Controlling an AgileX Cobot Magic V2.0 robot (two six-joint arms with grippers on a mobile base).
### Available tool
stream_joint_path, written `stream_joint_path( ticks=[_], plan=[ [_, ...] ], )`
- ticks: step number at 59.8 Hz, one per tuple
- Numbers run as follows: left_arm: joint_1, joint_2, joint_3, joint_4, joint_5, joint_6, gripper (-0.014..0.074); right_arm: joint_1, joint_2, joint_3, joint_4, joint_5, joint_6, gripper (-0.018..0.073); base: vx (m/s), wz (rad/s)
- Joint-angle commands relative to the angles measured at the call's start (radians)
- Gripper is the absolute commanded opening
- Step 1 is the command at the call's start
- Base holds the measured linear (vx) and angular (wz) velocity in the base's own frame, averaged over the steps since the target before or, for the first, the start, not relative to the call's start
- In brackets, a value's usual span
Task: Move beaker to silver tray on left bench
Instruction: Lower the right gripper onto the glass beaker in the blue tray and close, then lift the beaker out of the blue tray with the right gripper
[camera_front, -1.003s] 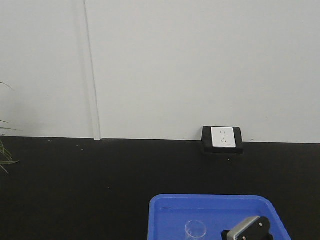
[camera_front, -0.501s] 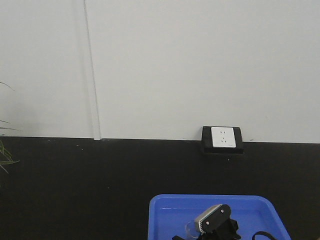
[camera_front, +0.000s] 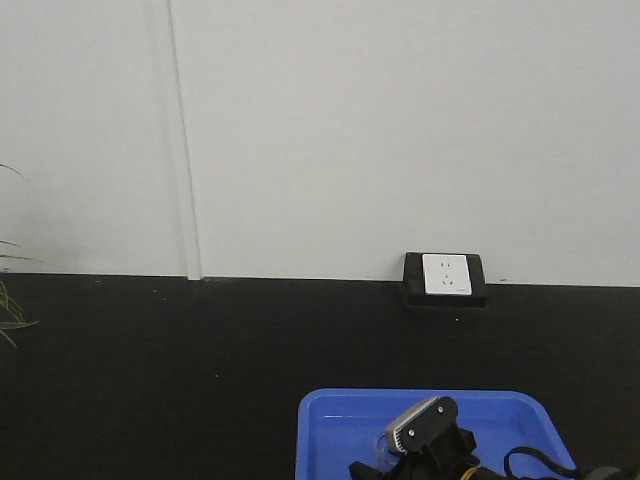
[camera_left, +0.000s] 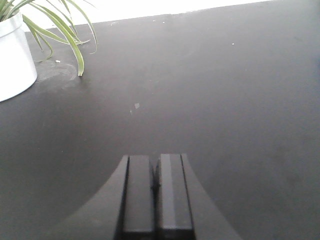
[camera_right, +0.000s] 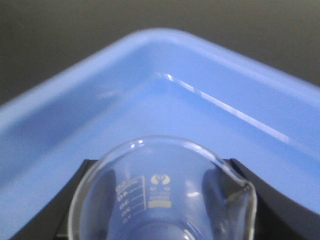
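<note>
Right arm (camera_front: 424, 424) low over blue tray (camera_front: 335, 435).

beaker (camera_right: 161, 197) base cut off below; blue tray (camera_right: 75, 102) rim blurred

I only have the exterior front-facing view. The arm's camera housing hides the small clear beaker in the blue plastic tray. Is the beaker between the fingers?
Observer: Yes. The right wrist view shows the small clear glass beaker, with printed graduations, between the black fingers of the right gripper, with the blue plastic tray around it. I cannot judge contact.
Reviewer: And the left arm?
Observer: The left gripper is shut and empty, over the matte black worktop.
Reviewer: Anything near it?
Observer: A white pot with a green plant, at the upper left of the left wrist view.
</note>
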Motion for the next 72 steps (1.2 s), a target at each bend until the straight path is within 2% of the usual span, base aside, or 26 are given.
stream_joint_path(
  ticks=[1,10,15,23,32,40,72],
  plan=[
    [-0.005,-0.008,0.021,-0.003,-0.079,-0.002,0.0001,0.002,-0.129,-0.023,-0.066,-0.029,0.055,-0.0017,0.0,0.0],
    [-0.005,-0.008,0.021,-0.003,-0.079,-0.002,0.0001,0.018,-0.268,-0.023,-0.143,0.057,0.166,-0.0015,0.0,0.0],
    [-0.005,-0.008,0.021,-0.003,-0.079,-0.002,0.0001,0.047,-0.342,-0.023,-0.15,0.095,0.196,-0.0014,0.0,0.0],
    [-0.005,-0.008,0.021,-0.003,-0.079,-0.002,0.0001,0.119,-0.449,-0.025,-0.149,0.165,0.222,-0.0014,0.0,0.0],
    [-0.005,-0.008,0.021,-0.003,-0.079,-0.002,0.0001,0.228,-0.541,-0.067,-0.149,0.307,0.274,-0.0014,0.0,0.0],
    [-0.005,-0.008,0.021,-0.003,-0.079,-0.002,0.0001,0.298,-0.584,-0.106,-0.149,0.394,0.274,-0.0014,0.0,0.0],
    [-0.005,-0.008,0.021,-0.003,-0.079,-0.002,0.0001,0.312,-0.6,-0.102,-0.149,0.396,0.278,-0.0014,0.0,0.0]
  ],
)
